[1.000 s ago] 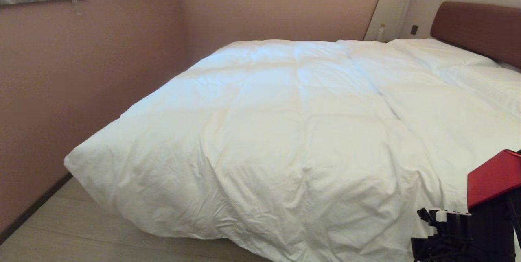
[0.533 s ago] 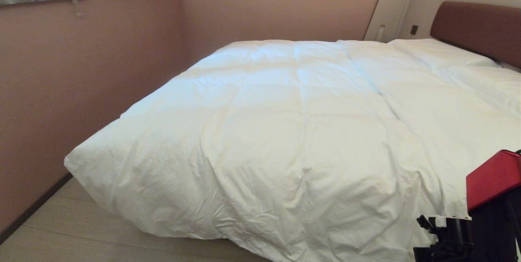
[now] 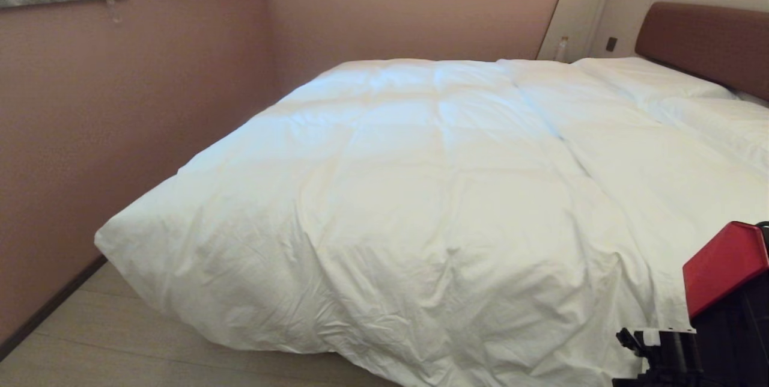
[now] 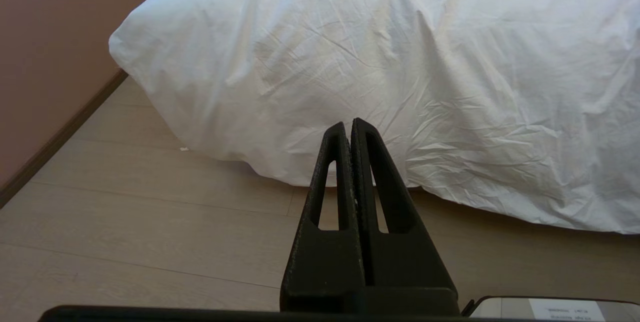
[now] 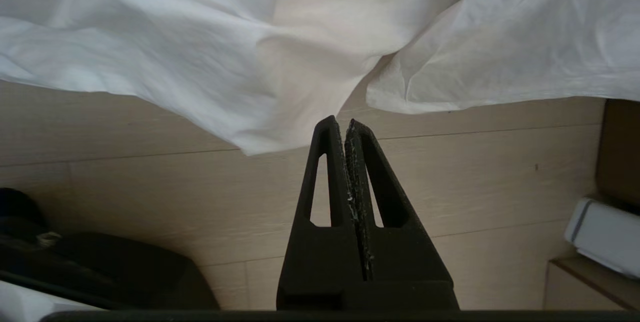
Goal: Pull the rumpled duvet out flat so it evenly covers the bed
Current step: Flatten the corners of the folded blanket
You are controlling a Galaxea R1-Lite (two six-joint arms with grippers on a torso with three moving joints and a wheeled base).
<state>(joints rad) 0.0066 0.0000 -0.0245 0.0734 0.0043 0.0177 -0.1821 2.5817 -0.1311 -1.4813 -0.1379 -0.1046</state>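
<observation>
The white puffy duvet [image 3: 420, 195] lies spread over the bed, whose brown headboard [image 3: 703, 44] shows at the far right. Its near edge hangs creased down to the floor [image 4: 400, 87]. My left gripper [image 4: 348, 124] is shut and empty, held nearly level well above the floor just short of that hanging edge. My right gripper [image 5: 341, 123] is shut too, holding nothing, above the floor near a draped corner of the duvet [image 5: 250, 87]. The right arm [image 3: 715, 315] with its red cover shows at the head view's lower right.
A pink wall [image 3: 90, 134] runs close along the bed's left side, leaving a narrow strip of wood floor [image 3: 90, 339]. Two white pillows [image 3: 649, 77] lie by the headboard. A dark part of the robot base [image 5: 100, 272] and a low white thing [image 5: 605, 234] sit beside the right gripper.
The right arm has shifted a little sideways in the head view's lower right corner. The duvet and the left gripper have not moved.
</observation>
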